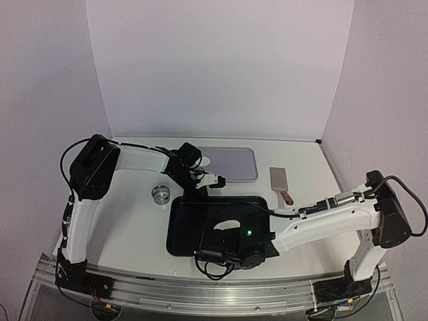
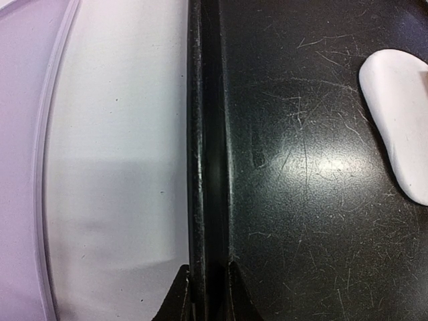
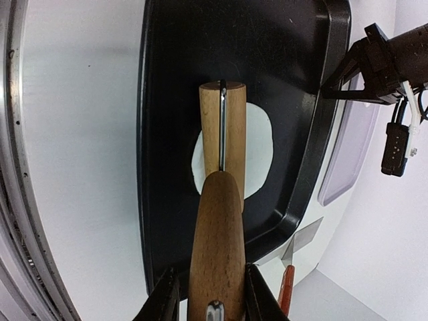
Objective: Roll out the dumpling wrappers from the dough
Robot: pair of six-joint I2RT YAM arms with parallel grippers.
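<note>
Far left on my overhead feed, one round metal cutter sits on the white table, apart from the one black tray. The left gripper is clamped on that tray's far rim, one finger on each side. Its wrist camera shows me only the fingertips. In the middle of the tray lies one flattened patch of dough. It is partly hidden under the one wooden rolling pin, cut off by the frame edge in the left wrist view, and mostly covered by the right arm from above. The right gripper is closed around the pin's handle. Behind the black tray is one lavender tray, its left end hidden by the left wrist. Further right lies one red-handled metal spatula.
</note>
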